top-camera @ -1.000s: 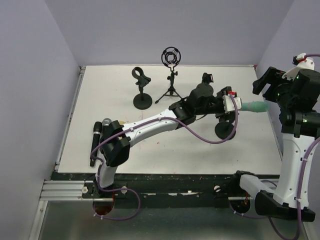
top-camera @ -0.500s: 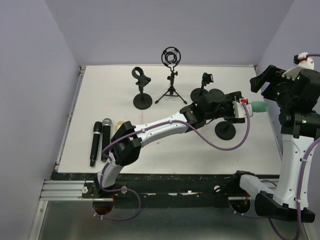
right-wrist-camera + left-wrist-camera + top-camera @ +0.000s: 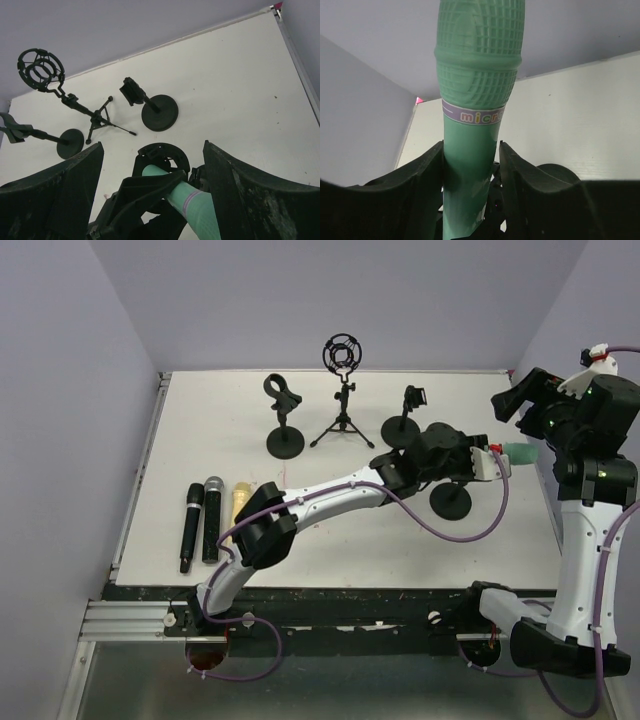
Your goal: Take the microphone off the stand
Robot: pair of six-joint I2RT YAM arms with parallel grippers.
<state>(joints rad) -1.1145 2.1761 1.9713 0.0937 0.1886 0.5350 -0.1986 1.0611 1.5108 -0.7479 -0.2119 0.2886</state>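
Green microphone [image 3: 477, 65] on its stand [image 3: 451, 502], near the bench's [image 3: 300, 540] right edge; likely light, rigid, slick; my left pincer [image 3: 471, 152] straddles the handle, the sensible hold; whether it grips, I cannot tell.

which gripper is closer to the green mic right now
Left. The left gripper has its fingers on either side of the green microphone handle; the right gripper hangs open over it, not touching.
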